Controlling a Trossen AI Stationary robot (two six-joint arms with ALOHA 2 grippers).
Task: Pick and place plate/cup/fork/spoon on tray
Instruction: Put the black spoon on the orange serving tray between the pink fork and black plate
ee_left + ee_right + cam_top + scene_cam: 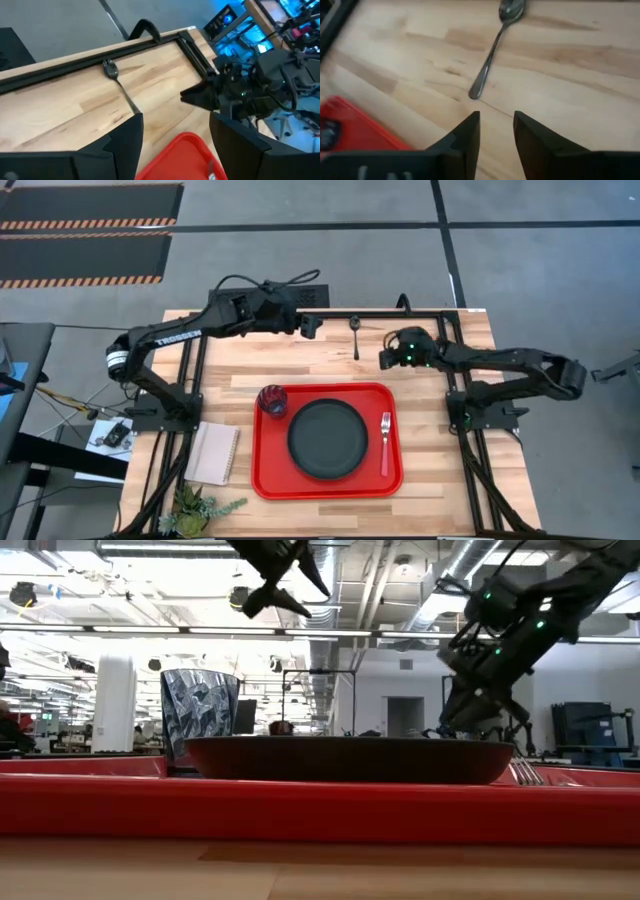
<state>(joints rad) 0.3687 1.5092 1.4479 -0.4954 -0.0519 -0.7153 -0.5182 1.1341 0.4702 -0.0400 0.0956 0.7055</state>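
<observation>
Spoon (492, 47) lies off tray (262, 470), at 12 o'clock. Right gripper (496, 131) near it, fingers apart, empty: lower squarely over handle. Left gripper (175, 137) open, waiting.

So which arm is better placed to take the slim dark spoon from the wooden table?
Probably the right: the right gripper points at the slim dark spoon lying just ahead, fingers apart.

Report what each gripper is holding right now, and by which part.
Nothing is held. The right gripper is open with only bare table between its fingers, short of the spoon lying on the wood. The left gripper is open and empty too.
</observation>
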